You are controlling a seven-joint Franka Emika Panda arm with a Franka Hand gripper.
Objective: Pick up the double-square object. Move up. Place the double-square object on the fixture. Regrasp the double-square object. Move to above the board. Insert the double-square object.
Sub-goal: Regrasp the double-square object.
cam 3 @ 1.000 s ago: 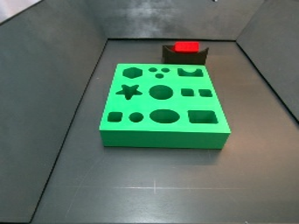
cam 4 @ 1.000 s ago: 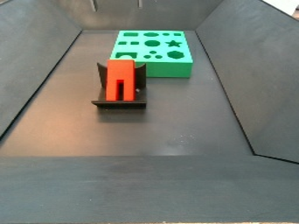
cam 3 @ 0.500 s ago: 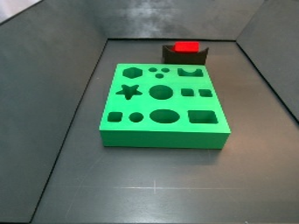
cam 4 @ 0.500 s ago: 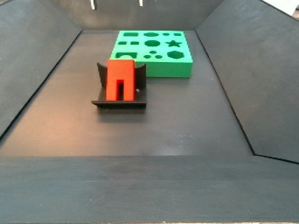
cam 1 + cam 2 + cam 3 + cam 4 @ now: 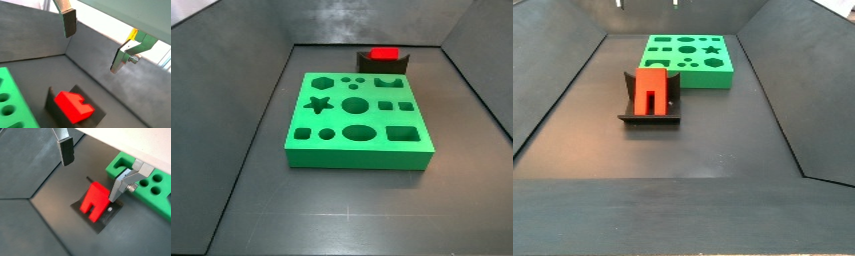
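The red double-square object (image 5: 382,54) (image 5: 648,92) rests on the dark fixture (image 5: 400,66) (image 5: 651,119), just beyond one short end of the green board (image 5: 358,158) (image 5: 702,77). In both wrist views my gripper (image 5: 92,52) (image 5: 91,182) hangs open well above the floor, nothing between its fingers. The red piece (image 5: 72,105) (image 5: 93,202) lies below it on the fixture (image 5: 101,117) (image 5: 101,223), roughly under the gap in a wrist view. The board's edge (image 5: 9,102) (image 5: 121,163) shows beside the fixture. The gripper does not show clearly in either side view.
Grey sloping walls (image 5: 231,90) (image 5: 787,90) enclose the dark floor on all sides. The board has several shaped cutouts, among them a star (image 5: 318,103) and an oval (image 5: 360,132).
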